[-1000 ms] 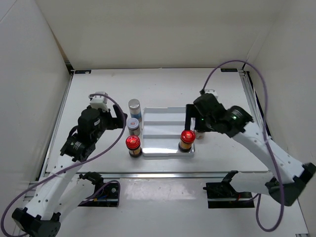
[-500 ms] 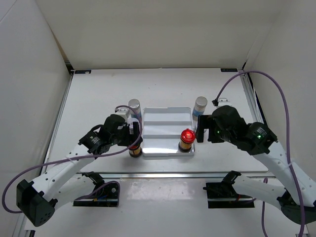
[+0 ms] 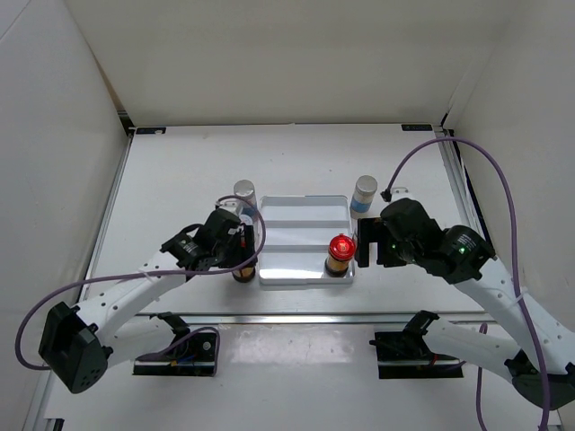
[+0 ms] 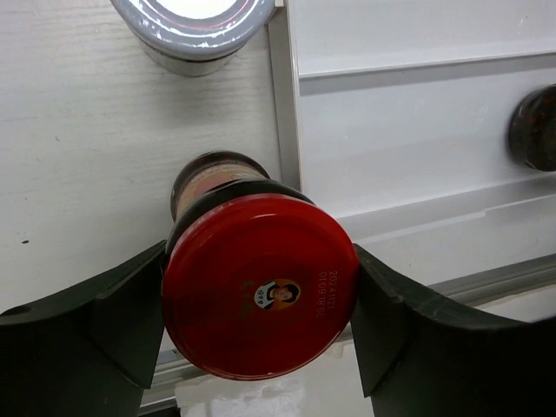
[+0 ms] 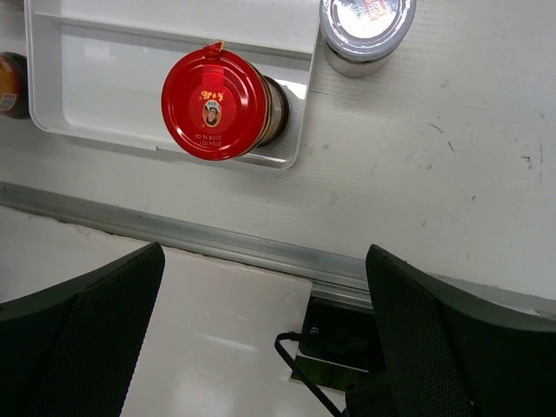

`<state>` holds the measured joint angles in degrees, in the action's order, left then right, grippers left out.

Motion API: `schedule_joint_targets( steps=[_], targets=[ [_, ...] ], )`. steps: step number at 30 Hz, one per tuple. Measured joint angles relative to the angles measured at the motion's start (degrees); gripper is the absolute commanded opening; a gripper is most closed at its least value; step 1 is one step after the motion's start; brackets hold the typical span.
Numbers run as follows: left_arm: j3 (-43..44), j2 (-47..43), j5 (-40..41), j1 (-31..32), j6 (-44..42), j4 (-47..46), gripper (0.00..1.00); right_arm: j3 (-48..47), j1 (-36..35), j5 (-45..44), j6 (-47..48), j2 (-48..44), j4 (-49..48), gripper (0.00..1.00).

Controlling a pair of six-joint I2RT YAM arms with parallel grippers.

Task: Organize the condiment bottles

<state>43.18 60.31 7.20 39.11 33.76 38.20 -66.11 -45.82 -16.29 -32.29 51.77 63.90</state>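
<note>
A red-capped amber bottle (image 4: 259,287) stands on the table just left of the white stepped tray (image 3: 301,208). My left gripper (image 3: 241,254) is shut on its cap, one finger on each side (image 4: 122,321). The cap is hidden under the gripper in the top view. A second red-capped bottle (image 3: 340,251) stands in the tray's front right corner (image 5: 215,102). My right gripper (image 3: 365,250) is open and empty, just right of it. Silver-capped bottles stand left (image 3: 244,191) and right (image 3: 364,189) of the tray. One pale-lidded jar (image 4: 195,26) is beyond the held bottle, another (image 5: 365,26) by the tray's right edge.
A metal rail (image 5: 217,239) runs along the table's front edge, with a black box and cable (image 5: 347,347) below it. White walls close in the table on the left, back and right. The tray's two back steps (image 4: 417,104) hold nothing.
My left arm has swung down to the red-capped bottle left of the tray and closed around its cap. My right arm has drawn back, uncovering the right silver-capped bottle.
</note>
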Motion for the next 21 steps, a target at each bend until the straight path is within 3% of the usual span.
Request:
schedule_joint_targets(
  steps=[1,4,6,15,21],
  targets=[
    [0.7,0.9,0.2,0.1,-0.1,0.2,0.50,0.0,0.0,0.0,0.1,0.0,0.0,1.00],
    [3.4,3.2,1.0,0.4,-0.8,2.0,0.32,0.0,0.0,0.0,0.2,0.0,0.0,1.00],
    [6.1,4.3,1.7,1.4,-1.0,3.8,0.27,0.0,0.0,0.0,0.2,-0.1,0.0,1.00],
    [23.4,7.5,8.5,13.5,-0.5,4.6,0.22,1.1,0.0,-0.2,0.4,-1.7,-0.2,1.00],
    [25.4,17.6,9.7,16.9,1.0,2.7,0.21,1.2,0.0,-0.3,0.4,-1.2,-0.1,1.00]
  ],
)
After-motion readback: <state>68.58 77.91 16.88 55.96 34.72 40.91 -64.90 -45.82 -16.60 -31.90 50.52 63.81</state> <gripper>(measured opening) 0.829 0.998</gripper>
